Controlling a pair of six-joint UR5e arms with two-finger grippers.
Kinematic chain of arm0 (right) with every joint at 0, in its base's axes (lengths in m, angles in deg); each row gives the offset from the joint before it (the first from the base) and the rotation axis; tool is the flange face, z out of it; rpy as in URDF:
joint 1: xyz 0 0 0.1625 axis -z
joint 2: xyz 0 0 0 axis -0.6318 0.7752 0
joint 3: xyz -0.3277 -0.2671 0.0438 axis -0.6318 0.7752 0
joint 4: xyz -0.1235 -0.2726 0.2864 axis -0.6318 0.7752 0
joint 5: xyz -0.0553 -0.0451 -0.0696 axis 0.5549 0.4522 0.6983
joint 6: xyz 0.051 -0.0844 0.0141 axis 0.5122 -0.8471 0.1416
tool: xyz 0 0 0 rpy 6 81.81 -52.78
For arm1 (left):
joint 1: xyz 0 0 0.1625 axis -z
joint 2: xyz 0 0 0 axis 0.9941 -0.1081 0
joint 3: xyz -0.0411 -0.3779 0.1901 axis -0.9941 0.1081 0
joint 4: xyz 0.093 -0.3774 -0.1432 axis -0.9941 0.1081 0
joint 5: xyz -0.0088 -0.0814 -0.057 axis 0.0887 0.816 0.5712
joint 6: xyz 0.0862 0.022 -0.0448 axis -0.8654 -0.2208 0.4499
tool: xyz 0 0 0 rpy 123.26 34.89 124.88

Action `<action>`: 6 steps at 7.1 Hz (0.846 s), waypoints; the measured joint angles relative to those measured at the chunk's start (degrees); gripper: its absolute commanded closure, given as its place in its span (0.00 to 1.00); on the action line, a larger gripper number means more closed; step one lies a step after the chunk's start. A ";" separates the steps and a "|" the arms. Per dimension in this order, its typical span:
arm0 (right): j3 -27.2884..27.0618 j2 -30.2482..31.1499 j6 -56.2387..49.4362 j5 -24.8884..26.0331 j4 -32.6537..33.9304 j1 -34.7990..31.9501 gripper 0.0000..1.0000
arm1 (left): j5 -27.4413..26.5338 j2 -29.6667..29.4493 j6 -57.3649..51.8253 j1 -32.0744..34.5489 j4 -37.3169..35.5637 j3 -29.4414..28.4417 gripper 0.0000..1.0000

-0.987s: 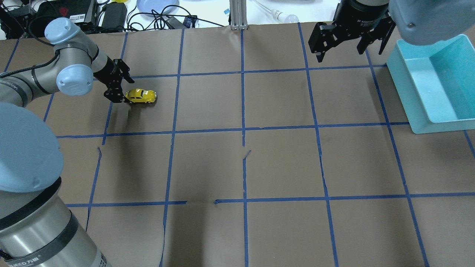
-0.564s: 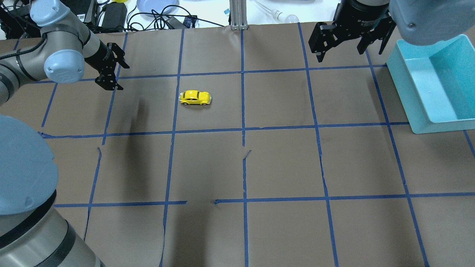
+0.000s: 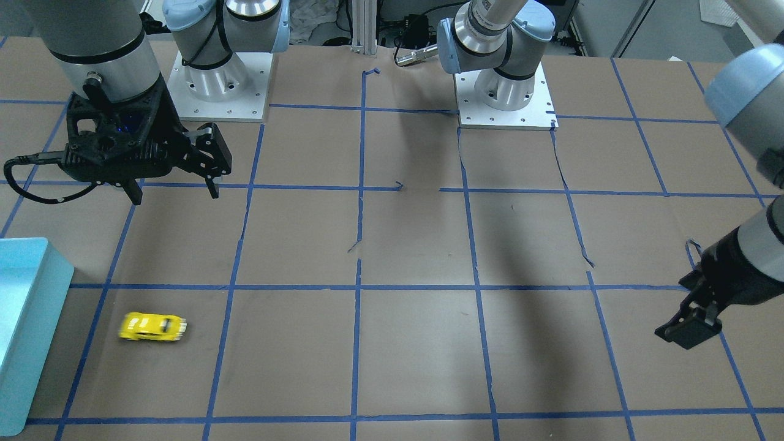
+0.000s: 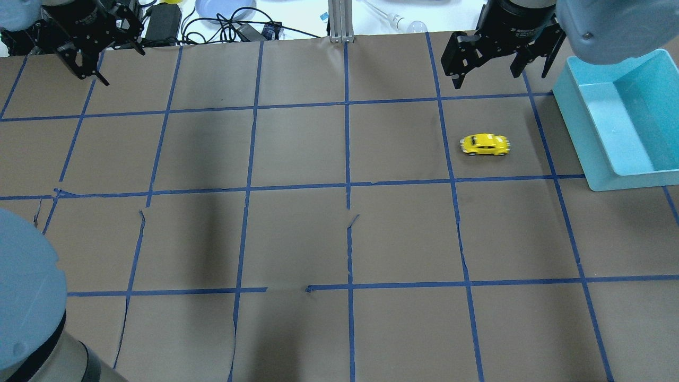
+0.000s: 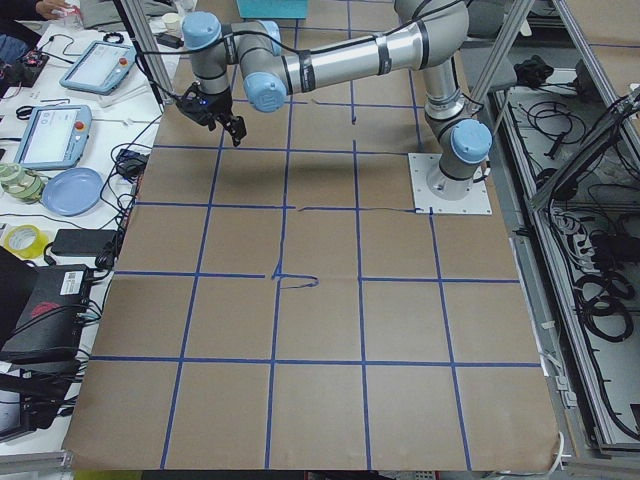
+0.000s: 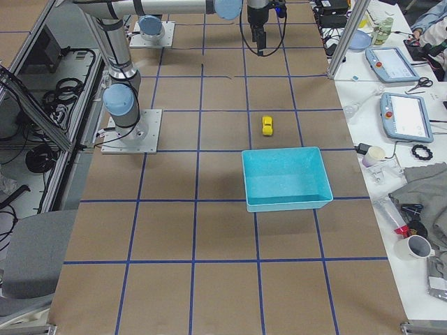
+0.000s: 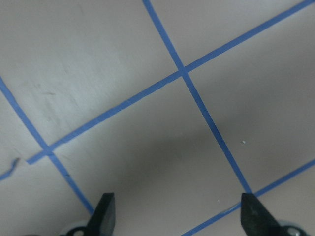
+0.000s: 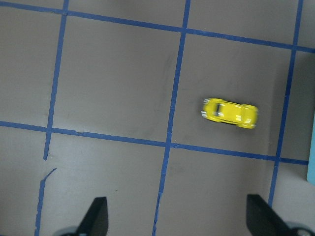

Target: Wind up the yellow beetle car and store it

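The yellow beetle car [image 4: 484, 144] stands free on the brown paper, motion-blurred, just left of the teal bin [image 4: 582, 139]. It also shows in the front view [image 3: 152, 326], the right side view [image 6: 267, 125] and the right wrist view [image 8: 230, 112]. My right gripper [image 4: 485, 71] is open and empty, raised above the table behind the car; it also shows in the front view [image 3: 174, 193] and the right wrist view [image 8: 178, 211]. My left gripper [image 4: 114, 63] is open and empty at the far left back corner, well away from the car; its wrist view [image 7: 179, 211] holds only paper and tape lines.
The teal bin [image 6: 286, 202] sits at the table's right side, open-topped with nothing in it [image 3: 24, 343]. Blue tape lines grid the brown paper. Cables, a power brick [image 4: 162, 21] and a blue plate [image 4: 223, 8] lie beyond the back edge.
The car has left my left gripper and rolled right across the table, from the left square to beside the teal bin. My left arm has drawn back to the far left corner. The right arm is still.
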 measured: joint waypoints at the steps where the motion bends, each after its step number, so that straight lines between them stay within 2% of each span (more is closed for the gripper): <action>1: 0.00 0.00 0.00 0.00 0.00 0.00 0.00 | -2.81 1.86 -5.16 0.97 3.92 -2.13 0.00; 4: 0.00 0.00 0.00 0.00 0.00 0.00 0.00 | -8.74 5.56 -11.92 2.85 7.89 -3.31 0.00; 6: 0.00 0.00 -0.06 0.00 0.04 0.00 0.00 | -8.19 7.13 -16.39 6.80 8.62 -2.36 0.00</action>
